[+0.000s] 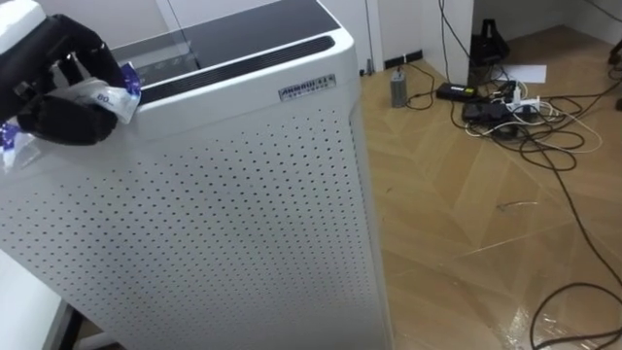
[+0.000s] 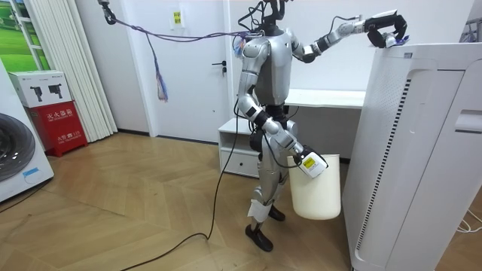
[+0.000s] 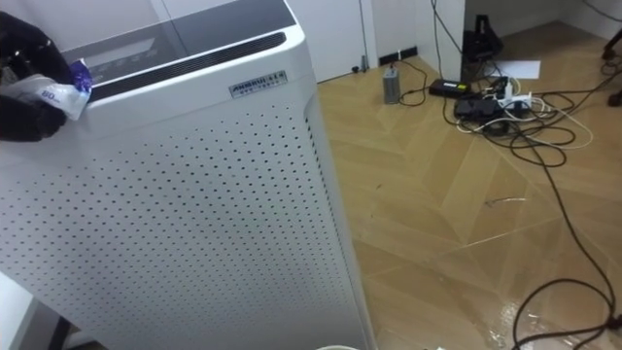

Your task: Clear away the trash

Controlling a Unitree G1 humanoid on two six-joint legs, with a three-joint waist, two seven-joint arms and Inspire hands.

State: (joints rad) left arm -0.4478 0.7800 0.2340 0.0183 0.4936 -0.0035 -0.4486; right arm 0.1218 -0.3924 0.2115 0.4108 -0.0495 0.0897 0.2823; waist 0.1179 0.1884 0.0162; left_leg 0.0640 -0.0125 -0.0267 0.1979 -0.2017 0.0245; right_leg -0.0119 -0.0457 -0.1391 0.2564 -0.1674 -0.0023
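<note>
A crumpled white and blue wrapper sits in my black left hand, whose fingers curl round it. That hand is raised at the top back corner of a tall white perforated air purifier. In the room view I stand beside the purifier with my left hand lifted level with its top. My right hand hangs low at my side, gripping the rim of a white bin held off the floor.
On the wood floor to the right of the purifier lie tangled cables and a power strip, with a small grey can nearby. A white desk and drawer unit stand behind me. A washing machine is at the room view's left.
</note>
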